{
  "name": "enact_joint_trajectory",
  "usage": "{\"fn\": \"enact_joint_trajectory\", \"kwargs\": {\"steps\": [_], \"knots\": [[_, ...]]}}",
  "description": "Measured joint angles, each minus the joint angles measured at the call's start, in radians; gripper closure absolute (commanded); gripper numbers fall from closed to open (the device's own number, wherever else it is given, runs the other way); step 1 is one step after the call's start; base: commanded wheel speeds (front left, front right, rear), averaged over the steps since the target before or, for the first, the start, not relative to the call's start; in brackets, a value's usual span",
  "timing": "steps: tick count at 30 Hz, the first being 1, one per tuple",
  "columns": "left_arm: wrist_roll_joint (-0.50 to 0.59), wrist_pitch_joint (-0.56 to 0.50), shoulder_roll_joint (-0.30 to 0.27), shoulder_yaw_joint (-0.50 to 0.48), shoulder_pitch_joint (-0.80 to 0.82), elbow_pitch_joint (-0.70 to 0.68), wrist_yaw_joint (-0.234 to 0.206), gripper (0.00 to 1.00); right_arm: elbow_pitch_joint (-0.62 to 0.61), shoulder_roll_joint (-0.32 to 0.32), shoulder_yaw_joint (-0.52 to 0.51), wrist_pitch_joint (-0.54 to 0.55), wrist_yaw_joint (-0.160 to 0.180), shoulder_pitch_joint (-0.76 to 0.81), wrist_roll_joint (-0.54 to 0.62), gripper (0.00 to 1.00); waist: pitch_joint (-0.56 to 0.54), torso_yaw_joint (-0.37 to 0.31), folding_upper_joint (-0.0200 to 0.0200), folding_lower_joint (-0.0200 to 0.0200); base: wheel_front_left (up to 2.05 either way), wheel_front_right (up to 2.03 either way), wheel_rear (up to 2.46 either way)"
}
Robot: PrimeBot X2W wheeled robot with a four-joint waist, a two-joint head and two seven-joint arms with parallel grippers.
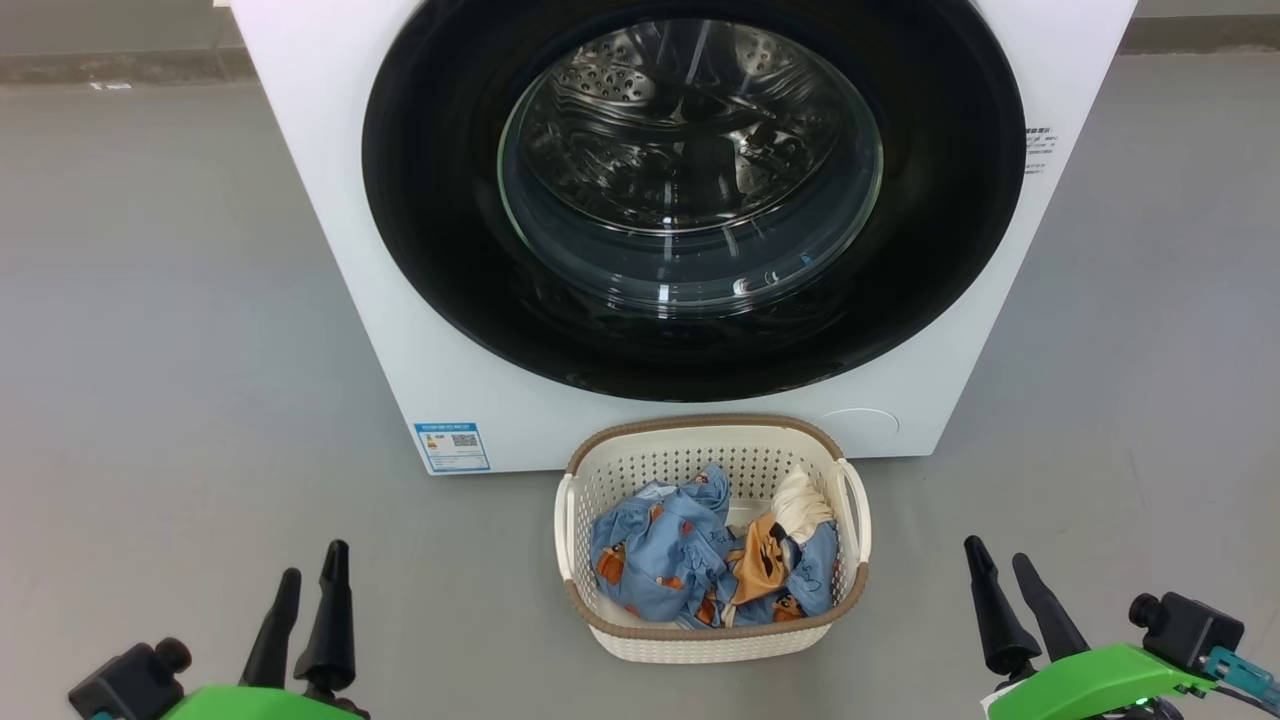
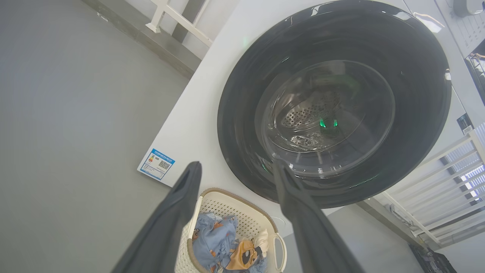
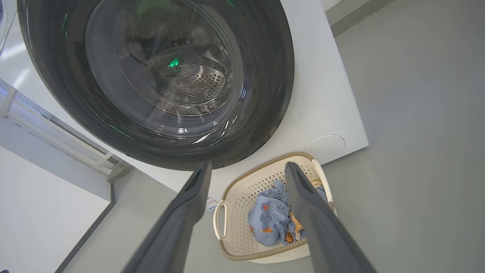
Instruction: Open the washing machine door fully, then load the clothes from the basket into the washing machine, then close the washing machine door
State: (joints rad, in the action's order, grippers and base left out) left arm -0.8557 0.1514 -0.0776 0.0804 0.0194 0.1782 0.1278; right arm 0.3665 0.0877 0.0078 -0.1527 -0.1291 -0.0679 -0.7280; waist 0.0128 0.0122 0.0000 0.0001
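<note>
White boxy washing machine (image 1: 330,200); black-rimmed round glass door (image 1: 440,200) shut. Cream perforated basket (image 1: 700,640) in front, blue bear-print clothes (image 1: 660,550) inside. Left gripper (image 1: 314,562), right gripper (image 1: 996,552): fingers apart, empty.

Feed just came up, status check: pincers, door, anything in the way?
Open and empty: left pincer, right pincer. Shut washing machine door; clothes in basket. That basket sits on floor right below door, may crowd the swing.
</note>
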Motion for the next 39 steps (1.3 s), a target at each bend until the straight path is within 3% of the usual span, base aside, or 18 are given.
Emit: {"fn": "enact_joint_trajectory", "kwargs": {"steps": [30,39], "knots": [[0.344,0.088,-0.024,0.047,0.0,-0.01,0.0,0.0,0.018,0.016,0.017,-0.084,0.0,-0.015,0.284,0.0,-0.002,-0.005,0.0,0.0,0.0,0.0,0.0],[0.392,0.101,-0.026,0.051,0.0,0.0,0.0,0.0,0.02,0.016,0.012,-0.096,0.0,-0.015,0.325,0.0,-0.004,-0.011,0.0,0.0,0.0,0.0,0.0]]}}
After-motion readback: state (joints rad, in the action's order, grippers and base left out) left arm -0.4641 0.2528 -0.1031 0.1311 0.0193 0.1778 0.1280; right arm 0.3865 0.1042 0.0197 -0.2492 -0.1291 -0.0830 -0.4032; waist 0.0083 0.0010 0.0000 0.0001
